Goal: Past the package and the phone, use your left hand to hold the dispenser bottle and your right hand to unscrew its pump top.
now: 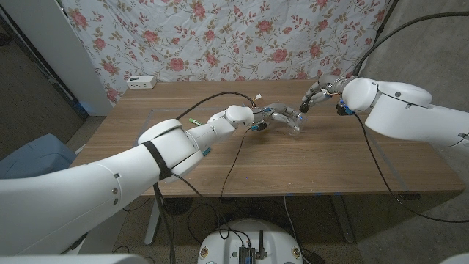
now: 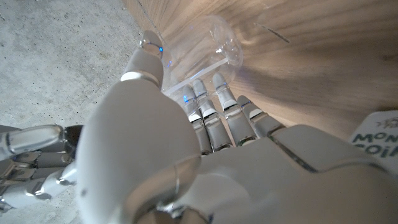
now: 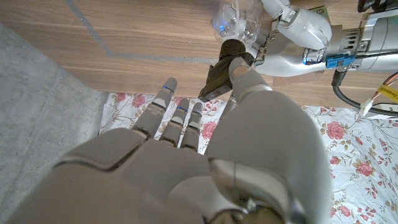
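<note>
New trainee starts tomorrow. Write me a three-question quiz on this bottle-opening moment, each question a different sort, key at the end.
1. True or false: the left hand grips the clear dispenser bottle.
2. Which hand is at the dark pump top? A) left B) right C) neither
3. Fill in: behind the wooden table hangs a cloth printed with ____.

Key:
1. True; in the left wrist view its fingers wrap around the bottle.
2. B; the right hand reaches the top from above, thumb against it in the right wrist view.
3. Flowers, on the floral cloth.
</note>
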